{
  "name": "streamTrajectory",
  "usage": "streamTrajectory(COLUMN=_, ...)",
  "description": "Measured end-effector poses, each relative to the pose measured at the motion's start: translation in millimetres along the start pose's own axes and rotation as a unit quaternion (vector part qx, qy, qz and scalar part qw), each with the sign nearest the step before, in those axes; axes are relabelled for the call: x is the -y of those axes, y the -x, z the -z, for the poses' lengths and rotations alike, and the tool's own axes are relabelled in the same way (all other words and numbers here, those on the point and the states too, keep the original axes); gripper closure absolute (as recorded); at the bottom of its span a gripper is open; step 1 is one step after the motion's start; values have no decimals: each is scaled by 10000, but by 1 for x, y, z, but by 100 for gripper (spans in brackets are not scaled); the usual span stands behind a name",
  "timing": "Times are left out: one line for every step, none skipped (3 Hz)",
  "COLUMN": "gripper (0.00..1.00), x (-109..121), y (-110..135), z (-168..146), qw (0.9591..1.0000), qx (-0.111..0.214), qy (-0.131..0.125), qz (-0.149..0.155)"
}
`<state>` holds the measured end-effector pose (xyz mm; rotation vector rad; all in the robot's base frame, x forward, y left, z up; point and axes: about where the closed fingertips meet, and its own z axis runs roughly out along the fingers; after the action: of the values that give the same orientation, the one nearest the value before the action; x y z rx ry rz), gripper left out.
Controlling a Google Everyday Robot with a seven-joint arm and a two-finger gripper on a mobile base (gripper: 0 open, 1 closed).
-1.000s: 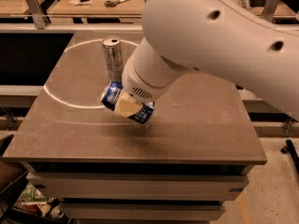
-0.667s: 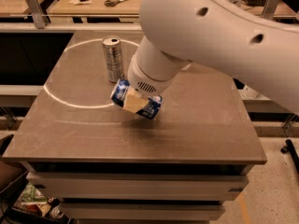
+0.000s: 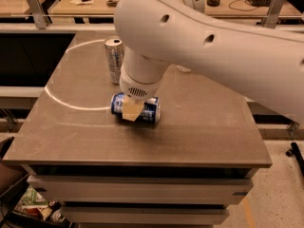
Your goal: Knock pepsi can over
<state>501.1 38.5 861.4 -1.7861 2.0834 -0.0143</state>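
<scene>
The pepsi can (image 3: pixel 150 112), dark blue with white markings, lies on its side on the brown table (image 3: pixel 204 137), a little left of the middle. My gripper (image 3: pixel 134 109) comes down at a slant on it from the thick white arm (image 3: pixel 213 42). It is shut on the can, and one tan finger pad (image 3: pixel 132 111) lies across the can's front side. The other finger is hidden behind the can.
A taller, slimmer silver-grey can (image 3: pixel 114 60) stands upright just behind and left of the pepsi can. A white arc (image 3: pixel 57 96) is marked on the table's left half. Desks with small items stand behind the table. Clutter lies on the floor at lower left.
The gripper has moved right and down with the pepsi can. The can was held tilted above the table and now lies flat on its side on the surface.
</scene>
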Motion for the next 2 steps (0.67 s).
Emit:
streamTrajectory(gripper=100, x=-15, y=15, z=-14, qw=9990, qx=-23, qy=368, qz=262)
streamTrajectory(gripper=100, x=-14, y=16, z=-12, qw=9990, qx=-22, qy=369, qz=262)
